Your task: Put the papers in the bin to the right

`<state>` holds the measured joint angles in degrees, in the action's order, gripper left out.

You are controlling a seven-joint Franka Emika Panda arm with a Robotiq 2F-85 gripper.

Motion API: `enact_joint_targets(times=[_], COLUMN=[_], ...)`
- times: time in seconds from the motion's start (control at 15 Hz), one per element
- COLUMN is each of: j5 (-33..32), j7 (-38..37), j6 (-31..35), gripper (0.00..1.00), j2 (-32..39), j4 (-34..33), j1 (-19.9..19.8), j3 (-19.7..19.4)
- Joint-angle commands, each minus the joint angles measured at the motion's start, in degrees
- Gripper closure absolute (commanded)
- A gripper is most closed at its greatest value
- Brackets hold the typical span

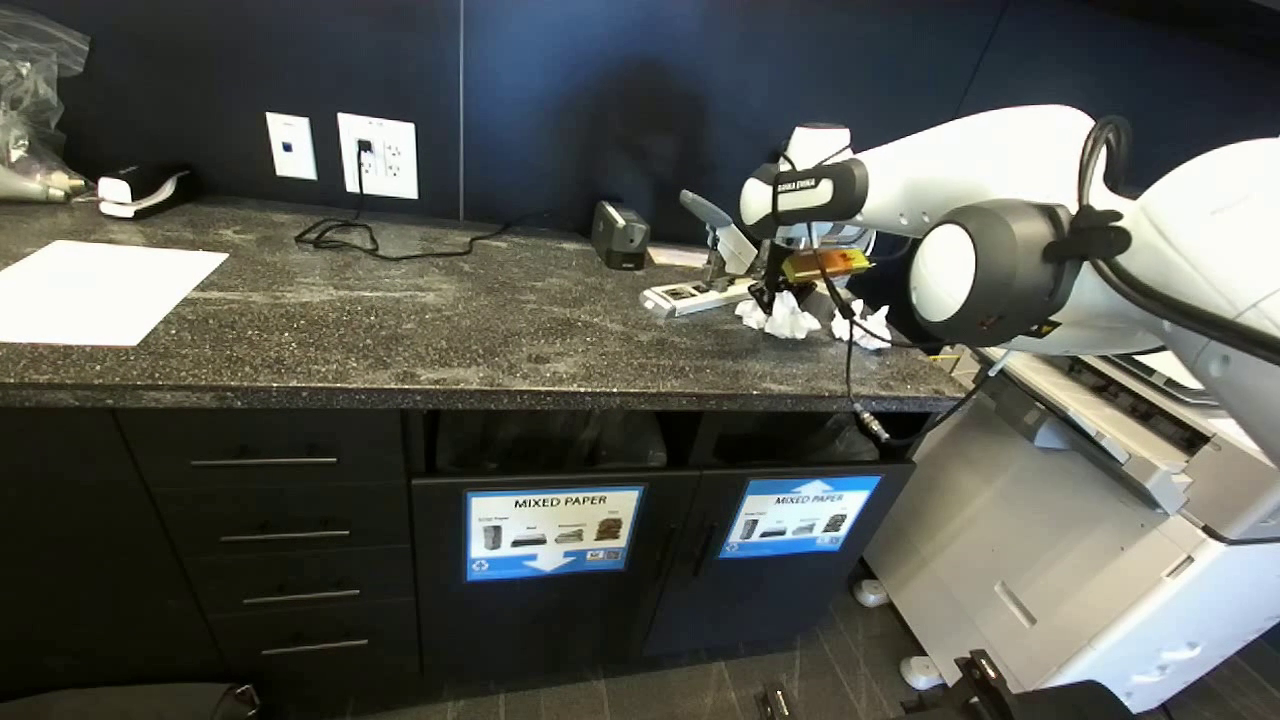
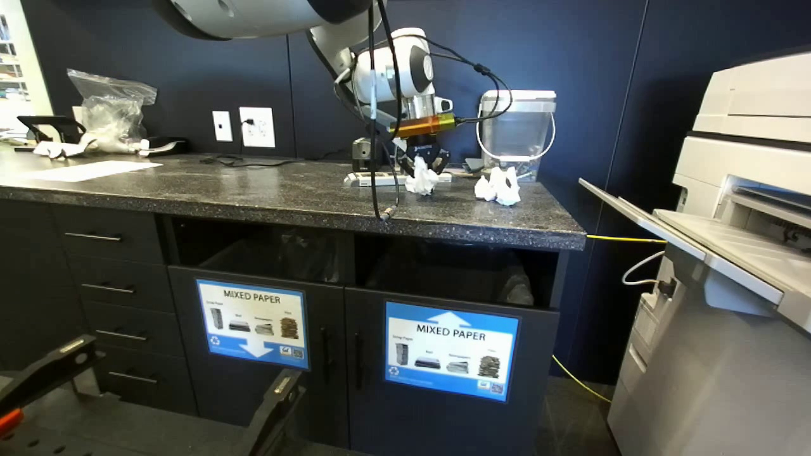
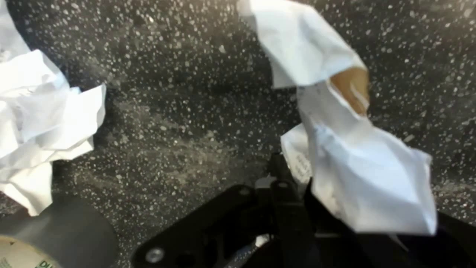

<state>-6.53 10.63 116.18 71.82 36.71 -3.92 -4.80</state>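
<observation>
My gripper (image 3: 297, 182) is shut on a crumpled white paper wad (image 3: 364, 175), pinched between its fingertips. In an exterior view this wad (image 2: 422, 177) hangs under the gripper (image 2: 424, 158) low at the counter; I cannot tell whether it touches the surface. It also shows in an exterior view (image 1: 790, 318). More white paper wads (image 2: 499, 187) lie to the right on the counter, and show at the left of the wrist view (image 3: 44, 115). The bin (image 2: 518, 126), a pale see-through bucket with a white rim, stands behind them by the wall; elsewhere the arm mostly hides it.
A long stapler (image 1: 690, 297) and a dark pencil sharpener (image 1: 620, 237) stand by the gripper. A grey rounded object (image 3: 70, 230) sits near the loose wads. A flat white sheet (image 1: 100, 290) lies at the left. The counter edge (image 2: 570, 240) drops off toward a printer (image 2: 728, 253).
</observation>
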Motion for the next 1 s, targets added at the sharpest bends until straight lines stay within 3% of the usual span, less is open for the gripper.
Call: enact_joint_targets(times=[0.0,0.6,0.93], j5=[0.54,4.72,8.01], j7=[2.16,2.6,2.98], j6=[-6.48,-2.49,3.61], gripper=[0.93,0.94,0.94], j2=[-0.11,-3.33,-8.66], j4=[-0.61,5.24,16.81], j1=[-0.92,-6.17,-8.4], j3=[0.54,3.19,5.92])
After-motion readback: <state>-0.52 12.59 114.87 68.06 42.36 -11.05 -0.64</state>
